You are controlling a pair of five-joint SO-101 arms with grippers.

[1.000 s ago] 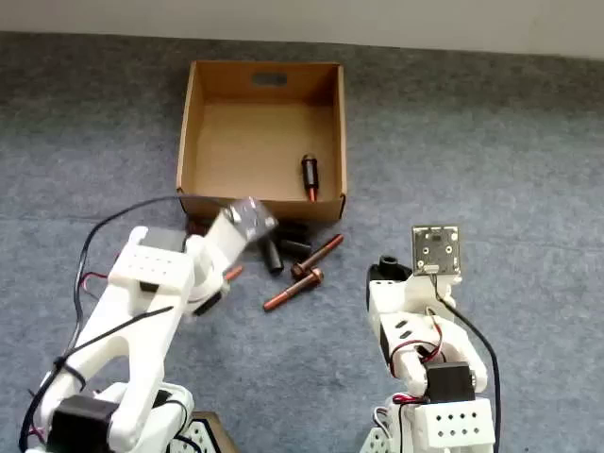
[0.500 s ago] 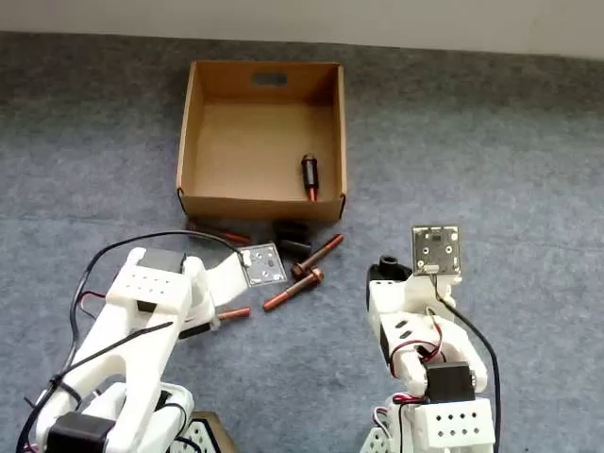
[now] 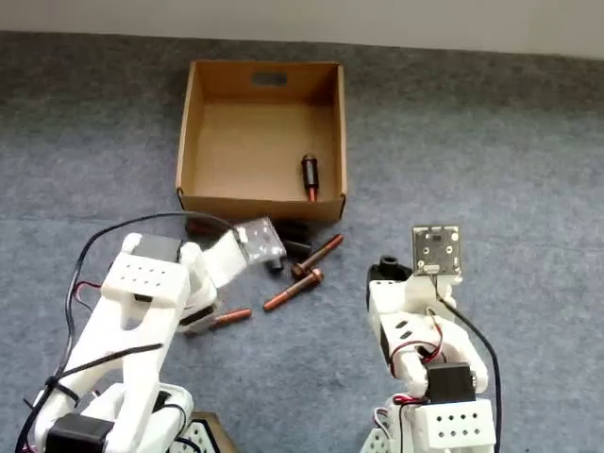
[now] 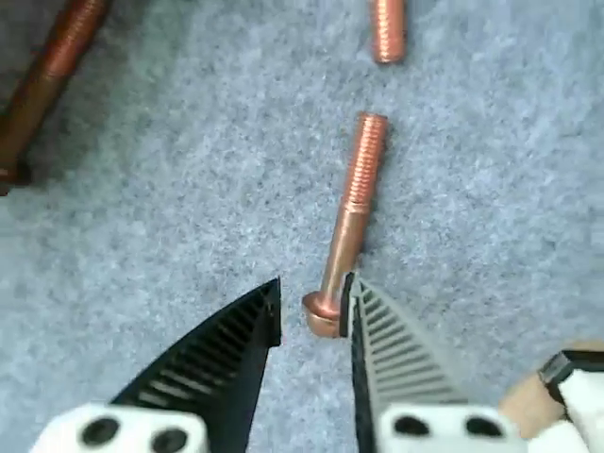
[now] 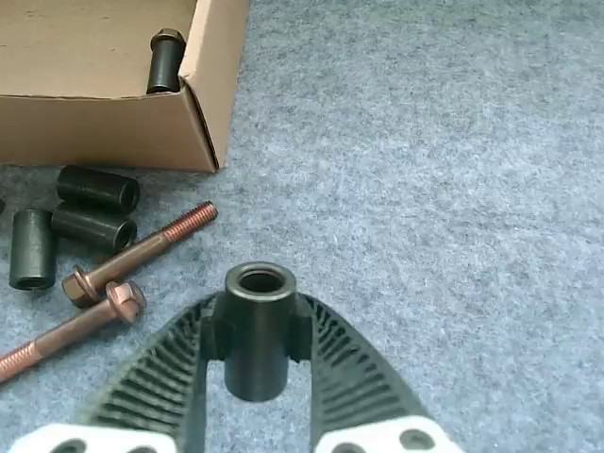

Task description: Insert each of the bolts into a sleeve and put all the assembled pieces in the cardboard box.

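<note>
My left gripper (image 4: 311,288) is open just above the carpet, its fingertips either side of the head of a copper bolt (image 4: 347,222) that lies flat. In the high view that arm's wrist (image 3: 257,243) hangs over the loose parts in front of the cardboard box (image 3: 193,123). My right gripper (image 5: 255,326) is shut on a black sleeve (image 5: 255,330) held upright with its bore showing; the same sleeve (image 3: 388,265) shows in the high view. One assembled bolt and sleeve (image 3: 310,176) lies inside the box.
Two bolts (image 3: 317,256) (image 3: 293,291) and several black sleeves (image 3: 294,238) lie just before the box front. Another bolt (image 3: 229,317) lies by the left arm, one more (image 3: 203,226) behind it. Grey carpet is open to the right of the box.
The left arm's wrist swung from near the box front toward the arm bases, then partway back. The right arm with its sleeve has not moved.
</note>
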